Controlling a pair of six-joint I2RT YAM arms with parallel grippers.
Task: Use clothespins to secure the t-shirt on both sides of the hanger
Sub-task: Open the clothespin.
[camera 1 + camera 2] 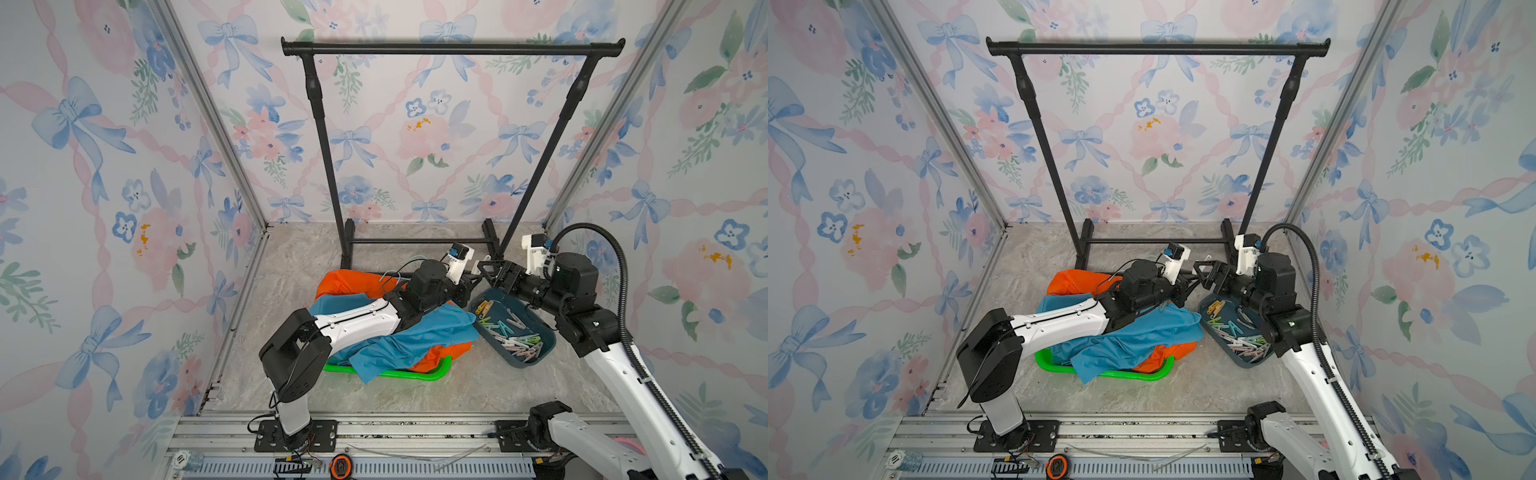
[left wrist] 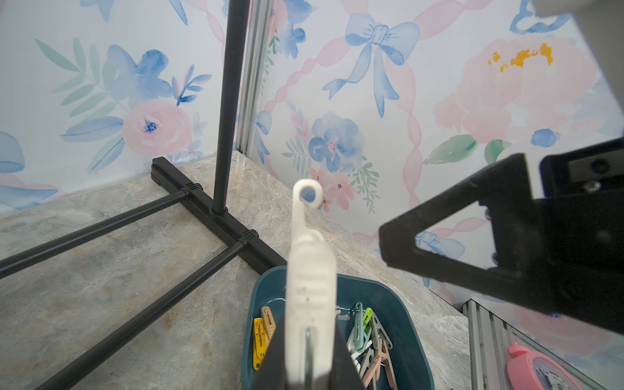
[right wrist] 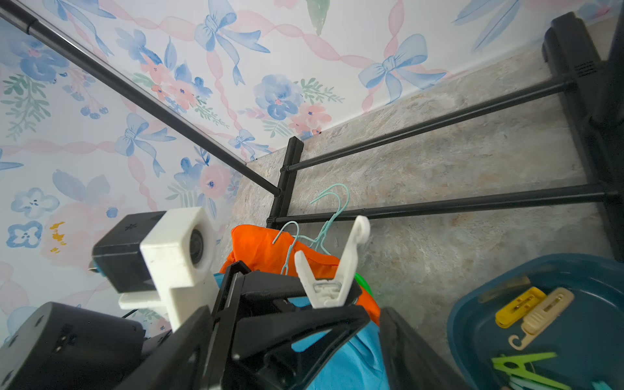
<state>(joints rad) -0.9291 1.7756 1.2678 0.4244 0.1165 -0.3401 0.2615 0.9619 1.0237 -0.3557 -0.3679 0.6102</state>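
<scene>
One white clothespin [image 3: 337, 266] inside left gripper [image 3: 326, 300]

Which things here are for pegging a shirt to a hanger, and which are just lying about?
Needed: white peg in the left gripper, spare pegs in the tray, hangers, shirts.
Lying about: pink clock, tape measure.

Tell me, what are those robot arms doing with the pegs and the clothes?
The left hand is pinching one white peg, close to the blue tub of pegs. The right hand is open right beside it, holding nothing. The blue shirt and orange shirt lie heaped in the green basket, with thin hangers poking out. No shirt is pegged yet, and the black rack is bare.
</scene>
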